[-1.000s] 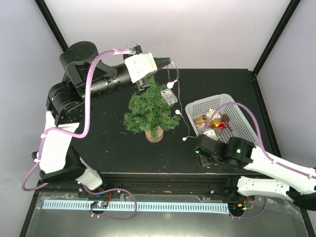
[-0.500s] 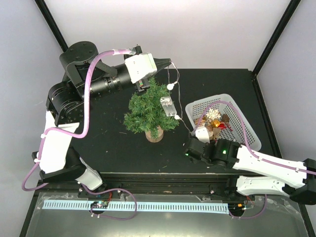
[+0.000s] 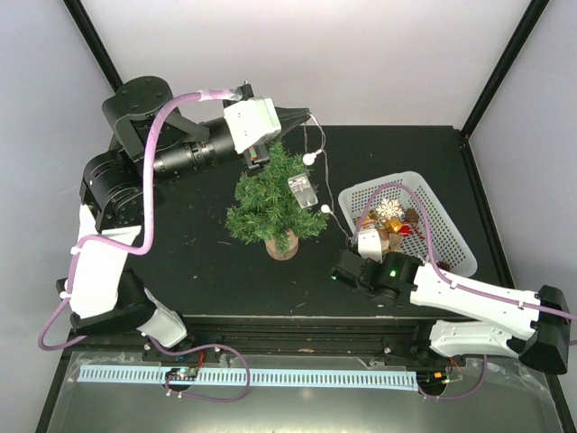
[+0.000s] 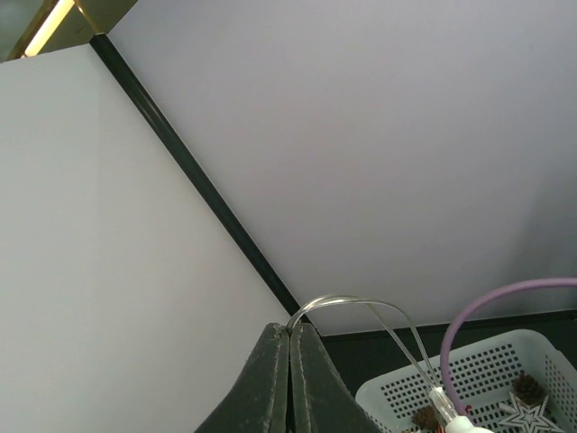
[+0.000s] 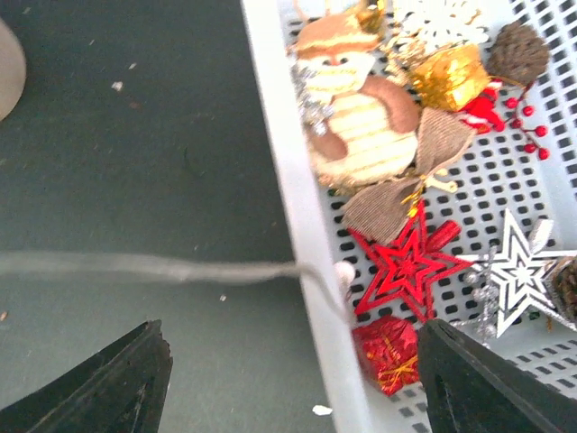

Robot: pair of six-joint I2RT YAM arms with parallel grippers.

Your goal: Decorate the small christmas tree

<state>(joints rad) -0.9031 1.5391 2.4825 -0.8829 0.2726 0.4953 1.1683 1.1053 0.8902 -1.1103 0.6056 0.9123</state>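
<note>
1. The small christmas tree (image 3: 273, 200) is stood upright on its wood stump, mid-table, just left of the white mesh basket (image 3: 455, 236) and not touching it.
2. A light string (image 3: 311, 158) w/ white bulbs is hung in the air beside the tree's right side. Its clear battery box (image 3: 304, 191) is dangled in the air above the branches.
3. Risks, imo: the string could be dragged out of the left gripper by the box's weight, or the tree tipped if the wire gets tugged sideways into it. The far end is trailed over the basket rim, so a snag there is possible too.
4. Left gripper (image 4: 290, 347) is pinched tight on the wire and held high behind the treetop, arm reached across from the left.
5. Right gripper (image 5: 290, 370) is spread wide w/ nothing clamped, aimed down at the basket's near-left rim.
</note>
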